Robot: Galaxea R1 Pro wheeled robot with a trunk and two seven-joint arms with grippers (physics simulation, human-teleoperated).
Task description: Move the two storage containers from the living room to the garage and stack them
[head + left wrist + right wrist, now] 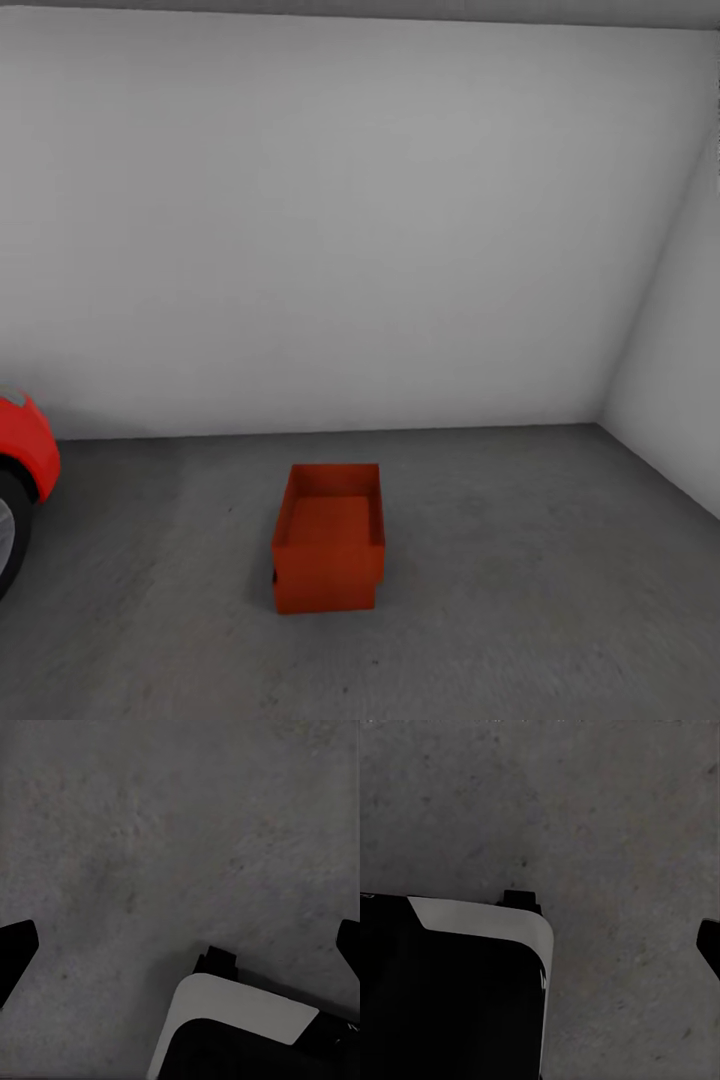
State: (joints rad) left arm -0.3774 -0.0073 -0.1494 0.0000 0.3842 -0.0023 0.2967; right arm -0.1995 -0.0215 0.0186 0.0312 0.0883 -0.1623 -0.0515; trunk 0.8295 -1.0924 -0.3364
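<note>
A red car (22, 470) is showing at the head view's left edge. One orange-red storage container (329, 536) is sitting upright on the grey concrete floor (520, 600), apparently stacked on a second. Left gripper (180, 945): fingers spread wide, nothing between, container out of its view. Right gripper: one fingertip (709, 945) showing; state cannot be told.

The right wrist camera looks straight down at the floor (607, 817), rough mottled dark-grey concrete. A black robot body with a white curved edge (487, 919) fills one corner of the picture, a small black block sticking out past that edge. Only one dark fingertip (709, 943) shows, at the picture's side, with bare concrete between it and the body.
</note>
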